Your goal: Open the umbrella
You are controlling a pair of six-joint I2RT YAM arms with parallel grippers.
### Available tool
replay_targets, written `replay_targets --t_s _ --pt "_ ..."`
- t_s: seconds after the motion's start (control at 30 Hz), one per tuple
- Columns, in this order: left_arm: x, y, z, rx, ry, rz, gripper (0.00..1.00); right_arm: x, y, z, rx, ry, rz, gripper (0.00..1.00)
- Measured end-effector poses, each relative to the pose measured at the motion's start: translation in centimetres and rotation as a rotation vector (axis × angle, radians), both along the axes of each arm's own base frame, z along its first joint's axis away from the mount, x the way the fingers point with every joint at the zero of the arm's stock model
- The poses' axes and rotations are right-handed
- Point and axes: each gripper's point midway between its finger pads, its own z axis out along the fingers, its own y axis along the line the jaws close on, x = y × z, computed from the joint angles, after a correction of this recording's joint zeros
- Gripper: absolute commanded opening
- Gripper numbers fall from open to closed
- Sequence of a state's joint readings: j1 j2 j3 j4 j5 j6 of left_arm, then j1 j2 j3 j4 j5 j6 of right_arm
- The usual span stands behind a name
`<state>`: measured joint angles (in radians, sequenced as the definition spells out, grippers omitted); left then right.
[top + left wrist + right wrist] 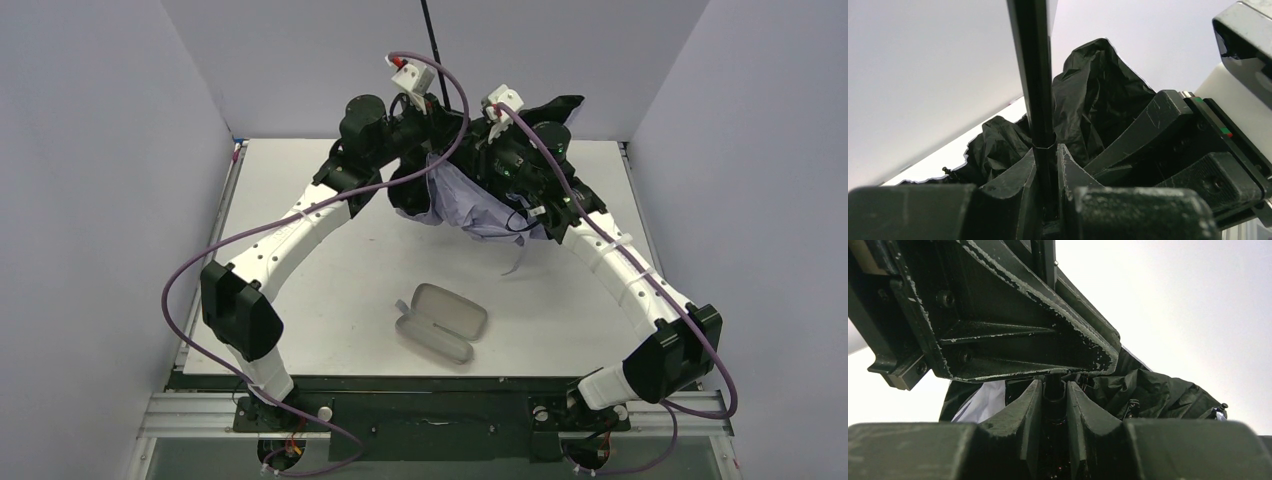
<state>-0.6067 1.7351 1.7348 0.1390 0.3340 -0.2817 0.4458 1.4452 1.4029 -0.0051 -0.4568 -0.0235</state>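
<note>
The umbrella (462, 207) hangs in mid-air over the far part of the table, its pale lavender fabric bunched and sagging below both wrists. Its thin black shaft (432, 40) rises out of the top of the overhead view. My left gripper (1047, 150) is shut on that shaft (1037, 75), with crumpled black lining (1093, 95) behind it. My right gripper (1054, 386) sits just under the left gripper's body (1013, 325), jaws shut against a black collar on the same shaft. Lavender fabric (980, 402) shows to the left and black lining (1158, 390) to the right. The handle is hidden.
An oval pinkish-grey clamshell case (442, 322) lies open on the white table (330, 320), near the front middle. Grey walls close in the table at left, right and back. Both arms arch over the table and meet at the back.
</note>
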Motion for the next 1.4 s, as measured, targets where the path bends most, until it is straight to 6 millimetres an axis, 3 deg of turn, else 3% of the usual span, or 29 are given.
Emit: replay_targets --t_s 0.07,0.13,0.37,0.5,0.67,0.8,0.9,0.93,1.03,1.07,1.13,1.2,1.23,1.3,1.4 --pt "0.0 0.0 0.0 0.0 0.001 0.0 0.0 0.0 0.0 0.0 -0.002 -0.003 0.001 0.0" --pt "0.0 0.0 0.0 0.002 0.004 0.0 0.0 0.0 0.0 0.0 -0.001 -0.004 0.004 0.0" --pt "-0.3 -0.1 0.4 -0.009 0.011 -0.012 0.41 0.1 -0.2 -0.8 -0.009 -0.006 -0.002 0.0" --pt "-0.6 0.1 2.4 -0.043 -0.023 -0.013 0.43 0.5 -1.1 -3.3 -0.038 0.046 -0.022 0.0" --pt "-0.3 1.3 5.7 -0.086 -0.075 0.011 0.39 0.4 -1.7 -5.5 -0.065 0.093 -0.028 0.0" --pt "-0.3 2.5 9.7 -0.145 -0.133 0.028 0.37 0.1 -1.6 -6.3 -0.081 0.101 -0.006 0.0" --pt "-0.4 3.0 11.5 -0.17 -0.163 0.03 0.2 -0.2 -1.5 -6.5 -0.088 0.098 0.008 0.0" --pt "-0.4 2.9 11.8 -0.177 -0.165 0.028 0.08 -0.3 -1.5 -6.5 -0.09 0.096 0.012 0.0" --pt "-0.2 2.7 11.9 -0.183 -0.16 0.021 0.0 -0.6 -1.5 -6.2 -0.093 0.086 0.018 0.0" --pt "-0.1 2.6 11.9 -0.185 -0.161 0.019 0.0 -0.7 -1.6 -6.2 -0.094 0.086 0.019 0.02" --pt "-0.1 2.4 11.8 -0.188 -0.157 0.011 0.0 -0.9 -1.6 -6.3 -0.098 0.09 0.022 0.2" --pt "-0.1 2.4 11.8 -0.19 -0.152 0.003 0.0 -1.1 -1.6 -6.3 -0.099 0.094 0.023 0.48" --pt "-0.3 2.4 11.8 -0.191 -0.152 -0.006 0.0 -1.2 -1.6 -6.3 -0.097 0.095 0.024 0.55" --pt "-0.5 2.2 11.6 -0.189 -0.145 -0.02 0.0 -1.3 -1.6 -5.7 -0.082 0.088 0.023 0.64" --pt "-0.6 1.8 10.8 -0.178 -0.127 -0.044 0.0 -1.5 -1.7 -3.8 -0.047 0.054 0.013 0.65"
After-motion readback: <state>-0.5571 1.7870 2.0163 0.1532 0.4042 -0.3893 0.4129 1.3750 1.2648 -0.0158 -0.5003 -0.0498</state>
